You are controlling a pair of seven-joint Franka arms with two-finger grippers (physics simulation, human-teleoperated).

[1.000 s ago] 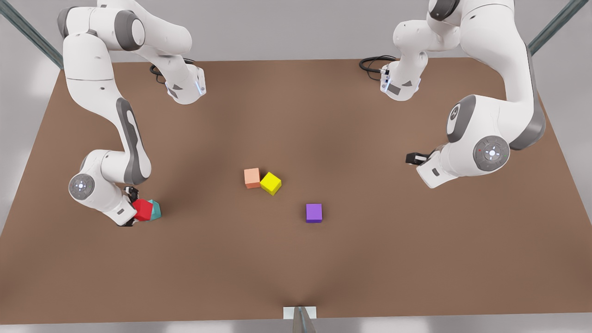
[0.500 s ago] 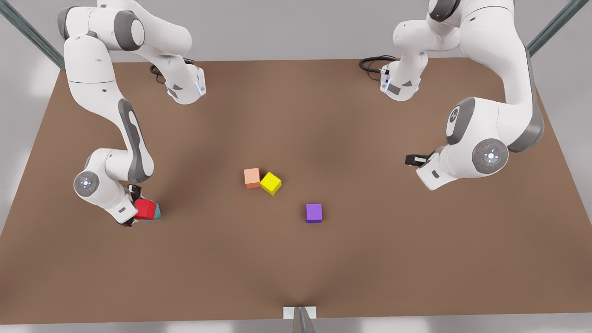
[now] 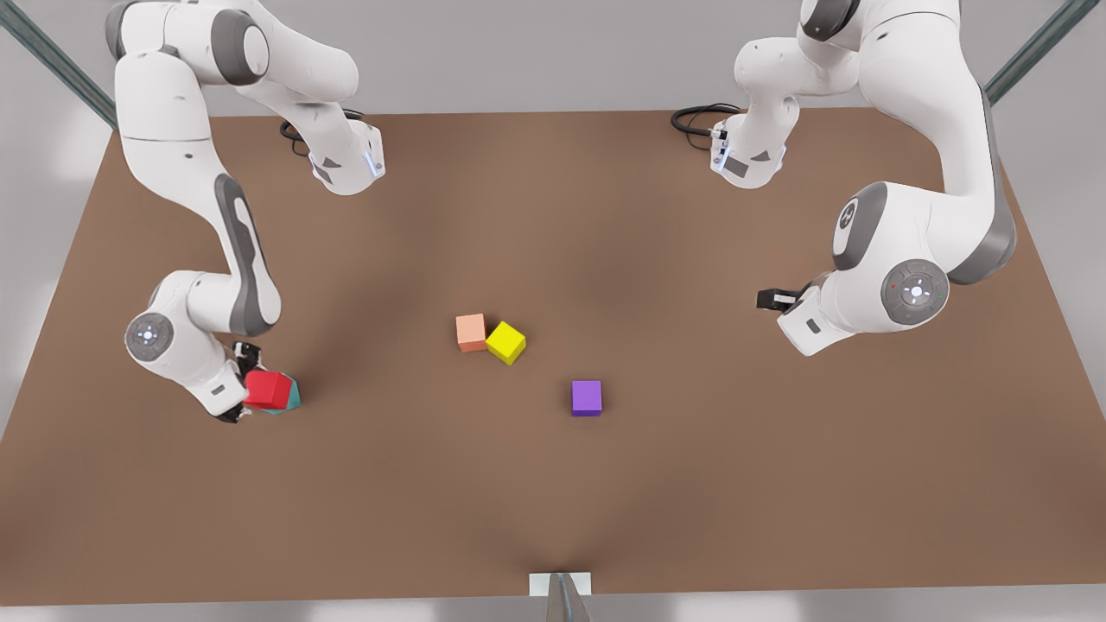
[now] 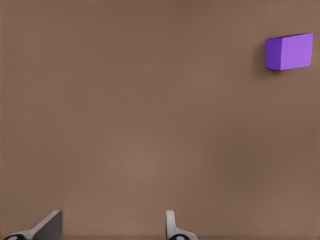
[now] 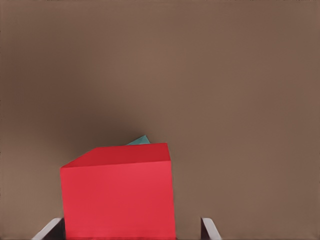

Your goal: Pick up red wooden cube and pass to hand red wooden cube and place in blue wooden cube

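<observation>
Since a second ago the red wooden cube [image 3: 268, 390] has gone from tipped on an edge to level, and the arm at the front view's left has drawn its wrist slightly further left. That arm carries the right tool [image 3: 239, 384], which sits low at the left side of the surface [image 3: 553, 501]. Its fingers [image 5: 209, 229] are spread to either side of the red wooden cube. In the right wrist view a strip of bare surface shows between one finger and the cube's side, so the tool is not pinching it. The red wooden cube lies over the blue wooden cube [image 3: 295, 396], which shows as a teal sliver on the red cube's right side. In the right wrist view one teal corner peeks out beyond the red cube's far edge. Whether the red cube rests squarely on top or partly beside it, I cannot tell. The left tool [image 3: 769, 299] waits on the arm at the front view's right, well apart from every cube, with its fingers [image 4: 171, 226] spread over bare surface. Near the middle, a salmon cube [image 3: 471, 333] and a yellow cube [image 3: 505, 342] touch. A purple cube [image 3: 587, 397] stands alone, nearer and to their right.
</observation>
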